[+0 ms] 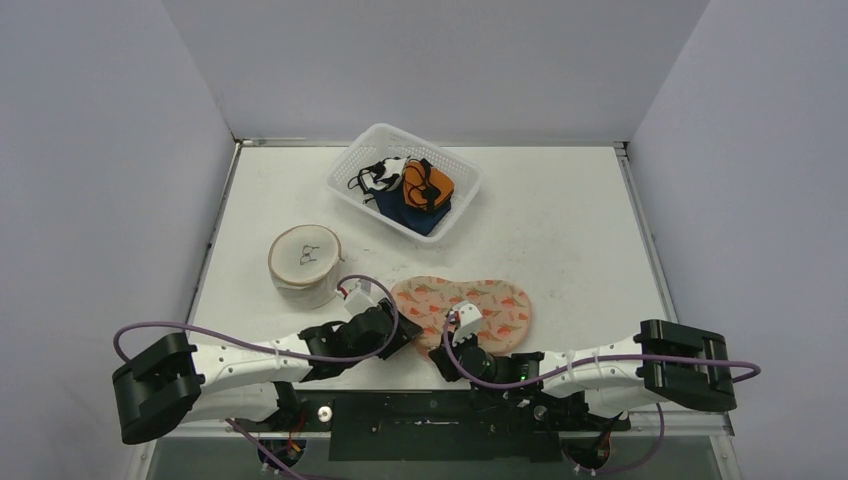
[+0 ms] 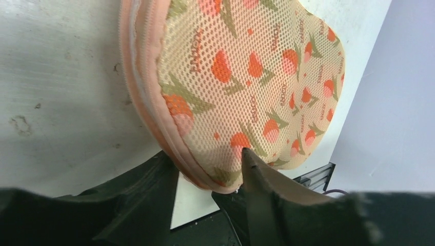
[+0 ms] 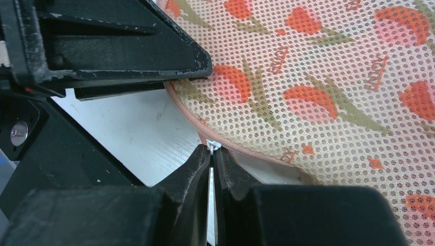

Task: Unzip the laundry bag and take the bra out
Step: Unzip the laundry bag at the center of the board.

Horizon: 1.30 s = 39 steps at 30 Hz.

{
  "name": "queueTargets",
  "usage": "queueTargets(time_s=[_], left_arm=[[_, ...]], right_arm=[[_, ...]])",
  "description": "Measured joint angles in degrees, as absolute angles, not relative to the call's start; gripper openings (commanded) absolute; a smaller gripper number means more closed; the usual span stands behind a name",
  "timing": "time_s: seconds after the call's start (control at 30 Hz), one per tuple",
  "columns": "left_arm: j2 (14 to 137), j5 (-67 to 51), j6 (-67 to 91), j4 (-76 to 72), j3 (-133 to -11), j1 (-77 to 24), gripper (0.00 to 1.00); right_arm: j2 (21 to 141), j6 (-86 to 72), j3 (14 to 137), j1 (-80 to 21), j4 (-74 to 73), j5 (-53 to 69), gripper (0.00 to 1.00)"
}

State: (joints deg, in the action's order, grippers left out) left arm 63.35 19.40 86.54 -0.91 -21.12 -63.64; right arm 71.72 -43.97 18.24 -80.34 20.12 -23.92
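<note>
The laundry bag is peach mesh with a tulip print and lies flat at the table's near middle. It also shows in the left wrist view and the right wrist view. My left gripper is closing on the bag's left edge, one finger above and one below. My right gripper is shut on the small white zipper pull at the bag's near seam. The zipper looks closed. The bra is hidden; I cannot see it through the mesh.
A white plastic basket with dark, white and orange garments stands at the back middle. A round cream zipped pouch sits left of the bag. The left gripper's black body is close above the right fingers.
</note>
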Motion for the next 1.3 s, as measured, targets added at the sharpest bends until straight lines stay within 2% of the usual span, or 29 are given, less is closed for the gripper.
queueTargets(time_s=[0.3,0.83,1.3], left_arm=[[65.36,19.05,86.37,-2.17,-21.12,-61.8,0.01],[63.24,19.2,86.11,-1.41,-21.12,-60.88,0.0],[61.08,18.5,83.85,0.95,-21.15,-55.7,0.0]], right_arm=[[71.9,-43.92,18.37,-80.34,20.01,-23.92,0.05],[63.0,-48.51,18.48,-80.4,7.94,-26.65,0.05],[54.33,-51.94,17.63,-80.49,-1.8,-29.47,0.05]])
